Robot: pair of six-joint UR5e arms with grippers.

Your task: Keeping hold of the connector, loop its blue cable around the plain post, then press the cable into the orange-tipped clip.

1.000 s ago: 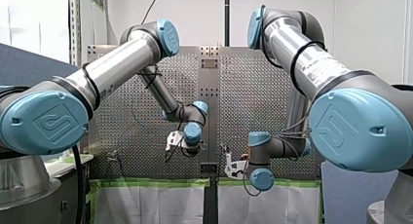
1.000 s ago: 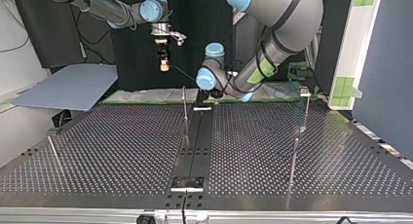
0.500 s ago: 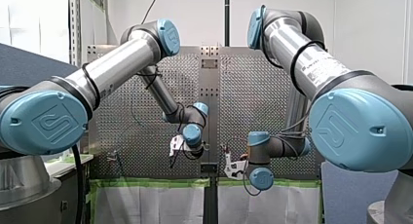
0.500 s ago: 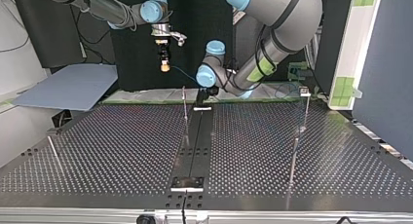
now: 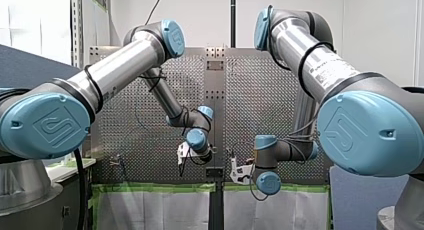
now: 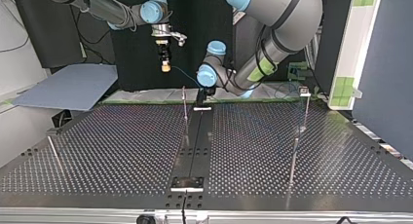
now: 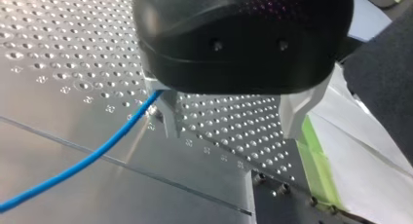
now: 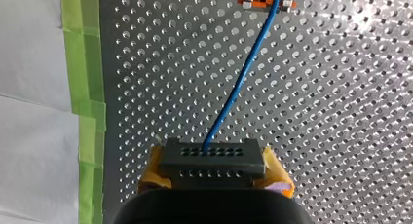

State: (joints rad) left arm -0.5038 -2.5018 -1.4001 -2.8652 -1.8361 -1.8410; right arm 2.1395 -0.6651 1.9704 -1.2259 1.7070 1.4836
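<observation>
Gripper-wise, the right gripper (image 8: 214,177) is clamped on the connector (image 8: 210,158), a dark block with rows of small holes that is pinched between the yellow pads (image 8: 278,180). From the block's front face the blue cable (image 8: 242,75) is led straight ahead over the perforated table (image 6: 122,146) to the orange-tipped clip (image 8: 253,3) and is seen crossing it. Whether the cable is actually seated in the clip can't be made out from that angle. Beside the gripper, a strip of green tape (image 8: 80,63) is stuck along the table's edge.

The left gripper (image 7: 230,131) is held open, its two pale fingers (image 7: 293,112) spread apart with nothing between them. In the left wrist view the cable runs up to the outer side of one finger. If it's touching or just passing behind can't be told.

In the top view, the right gripper is seen hanging well above the table's far edge, left of centre, pads pointing down. The left gripper is down low at that same far edge, near the middle, just beside a thin upright post (image 6: 185,112). The cable shows up there only as a faint line between the two grippers. Another post (image 6: 303,112) is stood well apart at the top view's right.
</observation>
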